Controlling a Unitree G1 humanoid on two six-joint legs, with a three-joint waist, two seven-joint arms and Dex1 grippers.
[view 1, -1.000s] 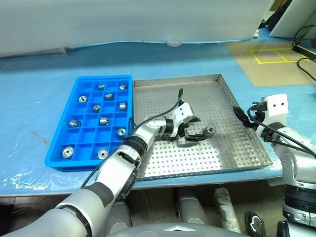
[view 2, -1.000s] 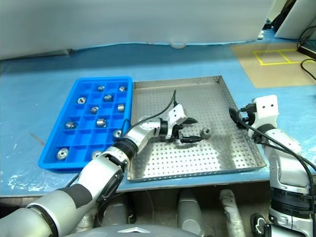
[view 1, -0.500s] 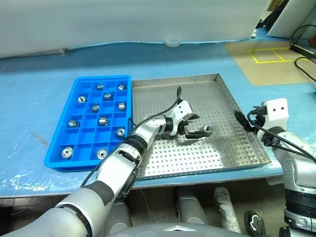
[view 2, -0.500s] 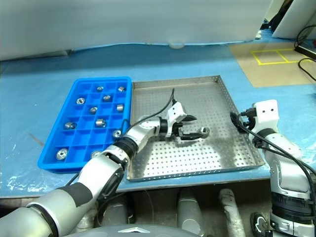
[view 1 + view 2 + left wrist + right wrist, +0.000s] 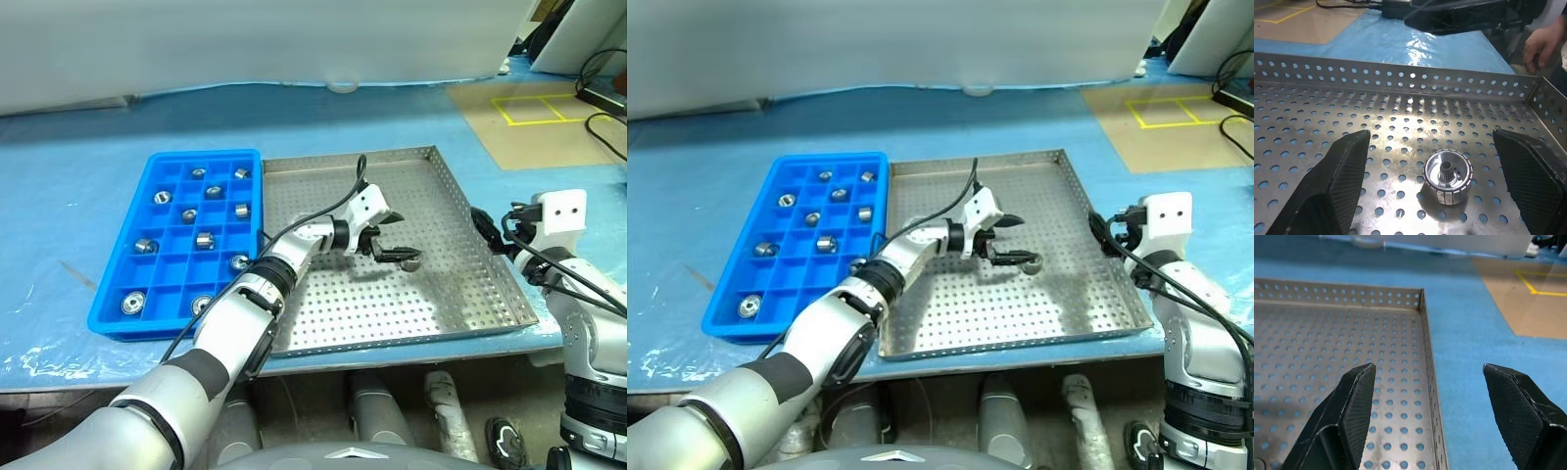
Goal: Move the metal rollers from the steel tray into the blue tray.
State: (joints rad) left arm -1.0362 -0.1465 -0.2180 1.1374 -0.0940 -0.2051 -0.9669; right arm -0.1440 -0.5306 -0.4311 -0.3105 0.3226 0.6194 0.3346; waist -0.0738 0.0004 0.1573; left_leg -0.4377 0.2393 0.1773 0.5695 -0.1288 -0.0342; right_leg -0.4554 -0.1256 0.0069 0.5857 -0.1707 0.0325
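Steel tray [image 5: 323,313], perforated and low-rimmed, spreads under the left gripper [image 5: 1442,188], whose fingers [image 5: 1334,188] stand wide apart and hold nothing. The blue tray [image 5: 110,315] lies back along its arm, many cells already filled. The right gripper [image 5: 1437,416] hangs spread and empty over the steel tray's right rim. One metal roller [image 5: 1447,176] sits on the sheet between the left fingers, touching neither; its short axis points up, slightly tilted, dark bore skyward. Closing off-centre would likely nudge it: a round, ribbed wall could tip onto its side and roll away.
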